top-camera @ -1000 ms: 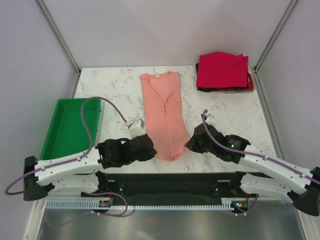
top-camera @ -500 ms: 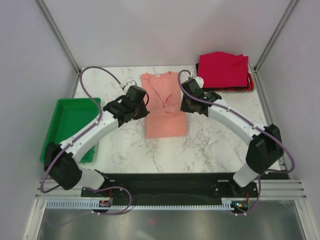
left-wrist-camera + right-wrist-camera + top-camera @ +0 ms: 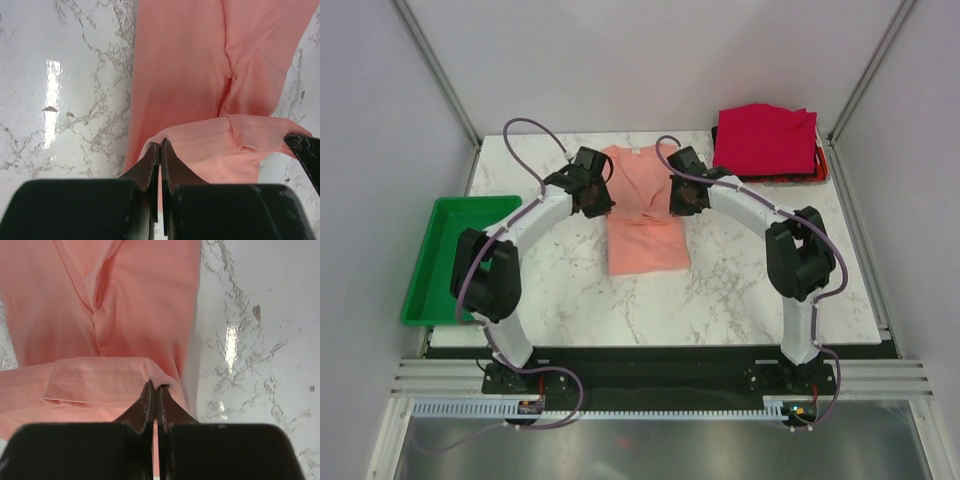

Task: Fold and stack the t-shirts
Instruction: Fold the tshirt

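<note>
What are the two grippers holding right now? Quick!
Left gripper: closed, pinching the hem of the pink t-shirt.
Right gripper: closed, pinching the same hem's other corner.

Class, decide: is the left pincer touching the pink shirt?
Touching. The left wrist view shows the left pincer shut on the folded-over hem of the pink shirt.

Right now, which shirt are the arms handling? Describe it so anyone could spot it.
On the white marble table, look at the middle, towards the back. The salmon-pink t-shirt lies there, its hem pinched by the left pincer and right pincer. Unlike the crimson-topped pile in the far right corner, it is pale and lies alone.
</note>
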`<move>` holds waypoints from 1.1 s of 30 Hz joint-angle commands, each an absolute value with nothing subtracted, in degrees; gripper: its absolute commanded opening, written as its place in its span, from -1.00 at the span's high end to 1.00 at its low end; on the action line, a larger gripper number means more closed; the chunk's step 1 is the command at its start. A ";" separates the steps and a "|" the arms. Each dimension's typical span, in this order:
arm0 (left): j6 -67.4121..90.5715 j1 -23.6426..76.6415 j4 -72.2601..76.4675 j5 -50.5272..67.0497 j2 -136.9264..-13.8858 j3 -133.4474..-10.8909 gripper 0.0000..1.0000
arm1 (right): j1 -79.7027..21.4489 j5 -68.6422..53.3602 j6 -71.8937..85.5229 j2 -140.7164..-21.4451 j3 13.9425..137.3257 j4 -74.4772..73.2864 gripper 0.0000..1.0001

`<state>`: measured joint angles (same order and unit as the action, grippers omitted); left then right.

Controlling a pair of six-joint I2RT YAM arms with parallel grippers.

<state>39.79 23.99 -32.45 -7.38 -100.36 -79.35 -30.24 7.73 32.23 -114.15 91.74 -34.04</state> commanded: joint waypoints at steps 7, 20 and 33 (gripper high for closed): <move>35.42 21.10 -28.48 -3.34 -110.29 -85.60 0.95 | -28.30 4.92 30.32 -121.46 98.08 -32.26 1.00; 32.26 13.98 -39.71 6.51 -118.39 -112.83 -0.94 | -23.64 3.69 28.74 -128.94 126.56 -43.32 -0.91; 36.82 18.80 -24.56 12.21 -87.58 -69.47 -0.82 | -23.38 -9.46 33.66 -93.72 70.78 -22.88 -0.72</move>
